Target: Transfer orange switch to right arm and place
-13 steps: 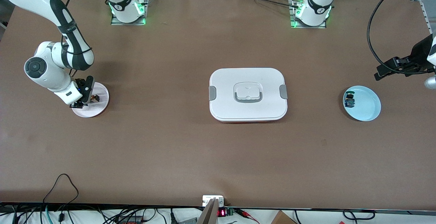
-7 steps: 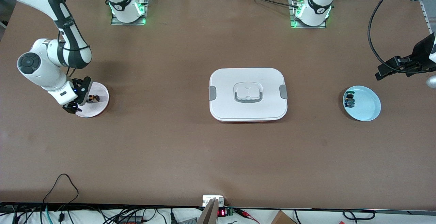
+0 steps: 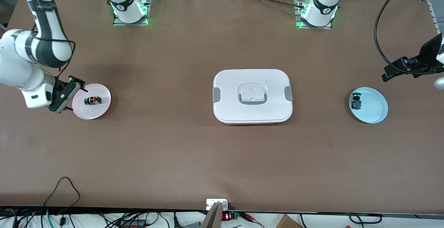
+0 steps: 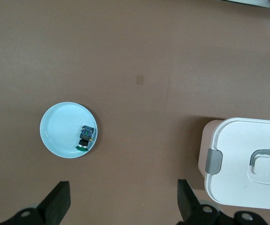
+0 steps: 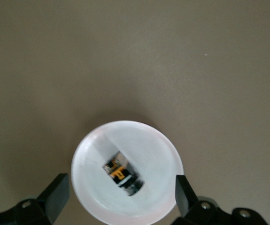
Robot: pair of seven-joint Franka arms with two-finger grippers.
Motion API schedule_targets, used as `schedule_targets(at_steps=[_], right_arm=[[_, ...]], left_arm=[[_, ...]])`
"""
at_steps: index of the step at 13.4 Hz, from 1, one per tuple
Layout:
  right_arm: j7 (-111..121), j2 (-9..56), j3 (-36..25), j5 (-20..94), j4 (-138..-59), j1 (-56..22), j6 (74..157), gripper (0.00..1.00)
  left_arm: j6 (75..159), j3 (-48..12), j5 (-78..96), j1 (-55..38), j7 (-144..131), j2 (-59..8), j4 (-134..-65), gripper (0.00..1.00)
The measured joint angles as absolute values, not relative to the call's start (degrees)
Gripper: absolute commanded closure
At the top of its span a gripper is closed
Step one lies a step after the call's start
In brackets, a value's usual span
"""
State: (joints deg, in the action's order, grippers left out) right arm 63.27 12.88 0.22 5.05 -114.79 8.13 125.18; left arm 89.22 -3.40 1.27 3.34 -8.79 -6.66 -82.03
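On the pink plate [image 3: 104,107] at the right arm's end, the orange switch [image 3: 93,100] lay released. Right gripper [image 3: 66,94] was raised beside it, jaws apart; left gripper [image 3: 399,71] waited, jaws apart. Placement judged done; only retreat remained.

mid-table: white lidded box [image 3: 252,96] blocks | each end: plate [image 3: 104,108], plate [image 3: 376,111] | elsewhere open

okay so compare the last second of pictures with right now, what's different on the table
The right gripper let go of the orange switch, opened, and drew back off the pink plate toward the right arm's end of the table. The switch stayed lying on that plate. Unchanged: the left gripper waits open above the table near the blue plate, which holds the blue switch, and the white box sits mid-table.
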Motion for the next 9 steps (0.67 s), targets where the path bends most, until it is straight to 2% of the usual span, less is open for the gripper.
schedule_targets(at_steps=[5, 9], right_arm=[[28.97, 11.36, 0.71, 7.27, -107.56, 3.04, 113.94, 0.0], [6.73, 10.35, 0.88, 7.24, -97.49, -2.43, 98.57, 0.0]], left_arm=[[89.26, -3.25, 1.27, 3.42, -3.34, -6.66, -81.99, 0.0], [89.26, -3.19, 1.27, 3.44, -2.81, -6.66, -81.96, 0.0]])
